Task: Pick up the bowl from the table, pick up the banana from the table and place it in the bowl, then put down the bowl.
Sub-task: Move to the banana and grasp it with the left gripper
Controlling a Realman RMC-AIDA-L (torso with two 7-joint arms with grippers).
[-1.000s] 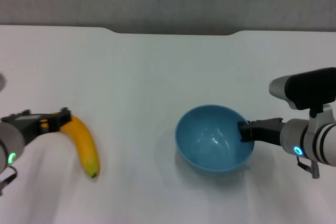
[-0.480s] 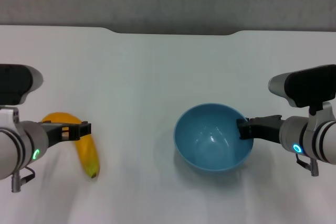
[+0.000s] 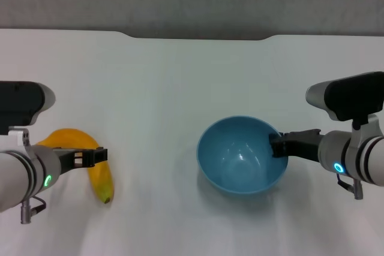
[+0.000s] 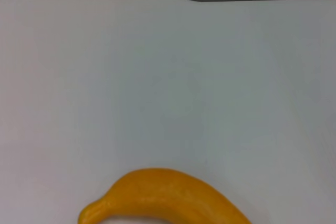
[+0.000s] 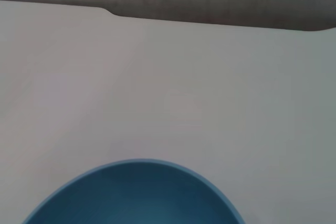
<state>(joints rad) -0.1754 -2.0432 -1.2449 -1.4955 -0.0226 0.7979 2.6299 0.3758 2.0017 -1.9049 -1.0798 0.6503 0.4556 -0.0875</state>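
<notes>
Item, change: over the last second we log the left gripper (image 3: pixel 99 155) swinging from the banana's far stem end, where it sat a second ago, round to the banana's (image 3: pixel 99 172) middle, with the left arm's body now lowered into the near-left of the head view; the banana itself has not shifted on the surface (image 3: pixel 180 82), its dark tip lying at the same near spot. Item, right gripper (image 3: pixel 277 146): unchanged across the second, its dark fingers straddling the right rim of the bowl (image 3: pixel 241 155), one inside the wall; we judge it closed on that rim, and the bowl has crept only slightly left, so whether it is clear of the surface we cannot tell. Item, meaning: we judge the bowl grasp done and the banana pickup still in its approach stage, no lift begun. Item, position: the left gripper's tip lies across the banana's upper half, just over or touching the skin, the fruit running from far-left behind the arm to near-right below it; how wide that gripper stands we cannot tell. The left wrist view shows only the banana's (image 4: pixel 168 195) curved back close under the camera; the right wrist view shows only the bowl's (image 5: pixel 136 192) far rim. Banana and bowl lie well apart, left and right.
</notes>
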